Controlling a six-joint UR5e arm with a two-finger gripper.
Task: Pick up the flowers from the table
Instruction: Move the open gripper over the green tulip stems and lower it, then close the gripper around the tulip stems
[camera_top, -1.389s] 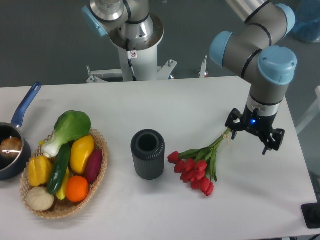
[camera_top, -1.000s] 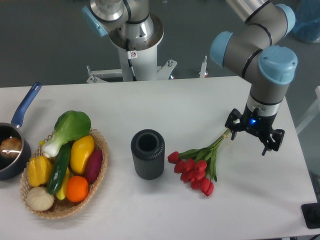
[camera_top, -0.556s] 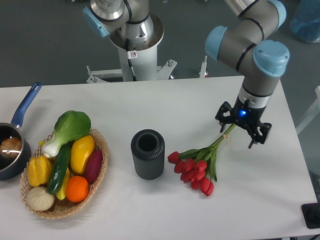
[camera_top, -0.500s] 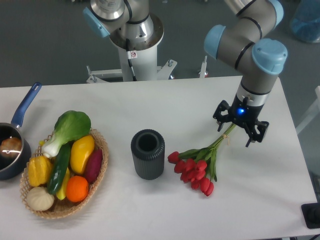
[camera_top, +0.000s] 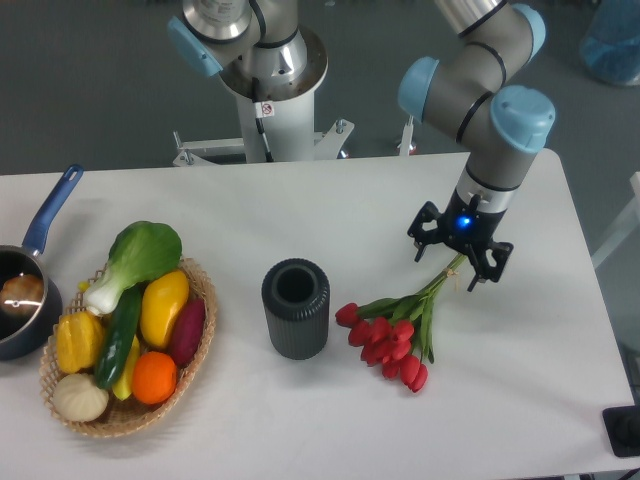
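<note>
The flowers (camera_top: 398, 336), a bunch of red tulips with green stems and leaves, lie flat on the white table (camera_top: 320, 220), buds toward the front and stems pointing up to the right. My gripper (camera_top: 447, 263) hangs open just above the stem ends. One dark finger stands on each side of the stems, and neither touches them.
A dark ribbed vase (camera_top: 296, 308) stands upright left of the tulips. A wicker basket (camera_top: 124, 419) of fruit and vegetables sits at the front left, with a blue-handled pot (camera_top: 28, 280) at the left edge. The arm's base (camera_top: 266, 80) rises behind the table.
The gripper has travelled left and slightly back, from beside the stem ends at the right to directly over them. The flowers have not moved.
</note>
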